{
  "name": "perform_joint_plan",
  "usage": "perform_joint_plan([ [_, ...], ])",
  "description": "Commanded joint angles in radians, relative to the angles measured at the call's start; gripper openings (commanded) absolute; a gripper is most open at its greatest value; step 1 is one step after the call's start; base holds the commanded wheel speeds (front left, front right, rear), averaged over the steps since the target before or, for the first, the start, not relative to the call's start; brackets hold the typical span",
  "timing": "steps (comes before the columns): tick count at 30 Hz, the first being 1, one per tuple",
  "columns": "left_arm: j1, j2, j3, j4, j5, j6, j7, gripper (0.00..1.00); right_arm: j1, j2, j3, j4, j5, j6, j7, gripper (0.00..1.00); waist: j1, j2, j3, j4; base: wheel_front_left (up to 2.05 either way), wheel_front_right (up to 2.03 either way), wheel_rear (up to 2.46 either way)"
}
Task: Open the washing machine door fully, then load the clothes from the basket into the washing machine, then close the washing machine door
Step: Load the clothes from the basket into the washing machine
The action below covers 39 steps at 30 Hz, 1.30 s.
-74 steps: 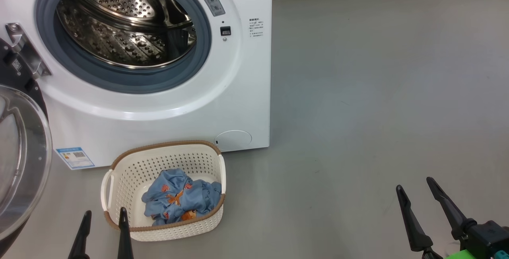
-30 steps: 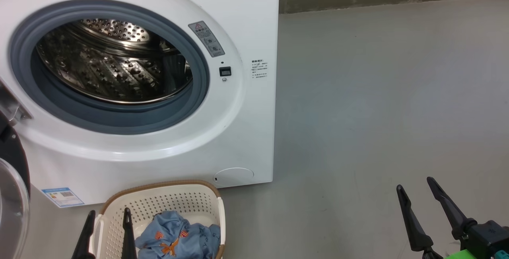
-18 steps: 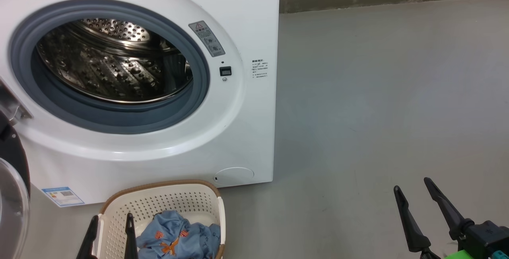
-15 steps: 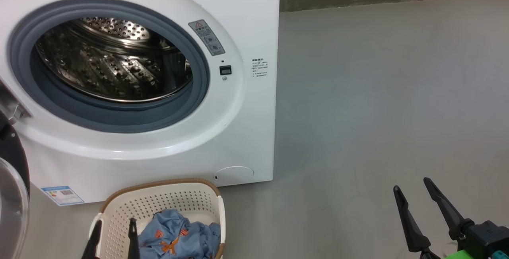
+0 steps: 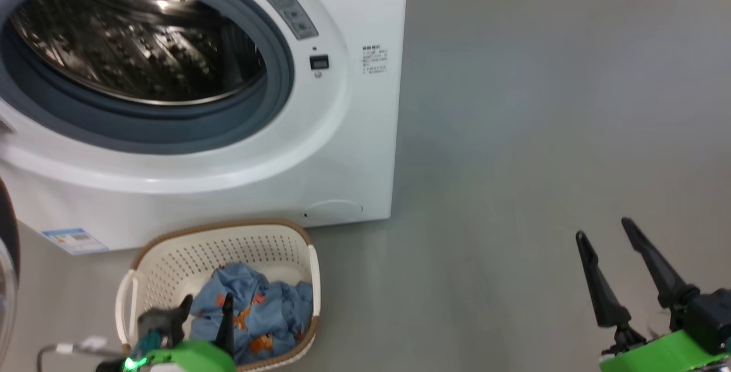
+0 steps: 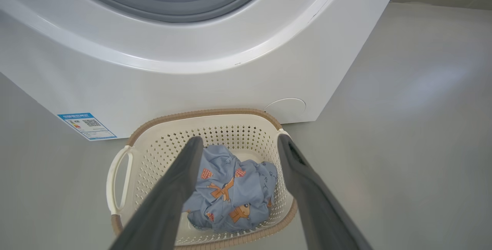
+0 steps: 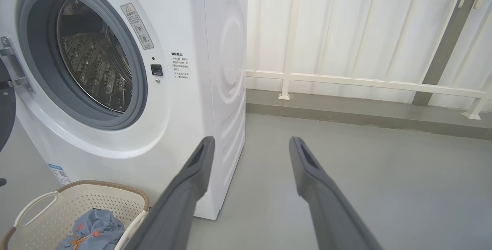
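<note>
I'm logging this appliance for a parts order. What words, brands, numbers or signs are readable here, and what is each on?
On the grey warning sticker on the front of the washing machine: a red triangle sign; the words are too small to read.
On the printed block to its right: dark characters, too small to read.
On the blue energy sticker, lower front: a QR code; the print is too blurred to read.
No brand or number is legible.

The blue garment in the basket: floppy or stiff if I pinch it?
Probably floppy: the blue garment lies crumpled in soft folds, so it should drape and trail. Likely light, being thin cloth. It may snag on the perforated basket.
</note>
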Motion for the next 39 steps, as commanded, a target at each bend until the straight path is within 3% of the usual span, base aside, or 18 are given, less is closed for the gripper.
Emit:
perform_joint_plan([
  [1,-0.088,0.009,0.02,0.054,-0.023,-0.017,0.002,1.0,-0.041,-0.024,0.015,-0.037,0.022,0.002,-0.005,1.0,-0.0001,-0.0001,0.088,-0.007,0.0,0.0,0.0],
  [10,-0.376,-0.002,-0.034,0.406,-0.079,-0.065,0.101,1.0,-0.132,-0.033,0.015,-0.086,0.04,0.002,-0.005,1.0,-0.0001,-0.0001,0.28,-0.061,0.0,0.0,0.0],
  [19,-0.572,0.025,-0.03,0.602,-0.132,-0.074,0.217,1.0,-0.224,-0.018,0.019,-0.124,0.056,0.002,-0.005,1.0,-0.0001,-0.0001,0.492,-0.136,0.0,0.0,0.0],
  [30,-0.738,0.107,-0.027,0.667,-0.128,0.051,0.349,1.0,-0.306,-0.004,0.014,-0.19,0.064,0.002,-0.005,1.0,-0.0001,-0.0001,0.684,-0.177,0.0,0.0,0.0],
  [39,-0.795,0.149,-0.029,0.676,-0.136,0.078,0.376,1.0,-0.332,-0.006,0.023,-0.233,0.067,0.002,-0.005,1.0,-0.0001,-0.0001,0.768,-0.18,0.0,0.0,0.0],
])
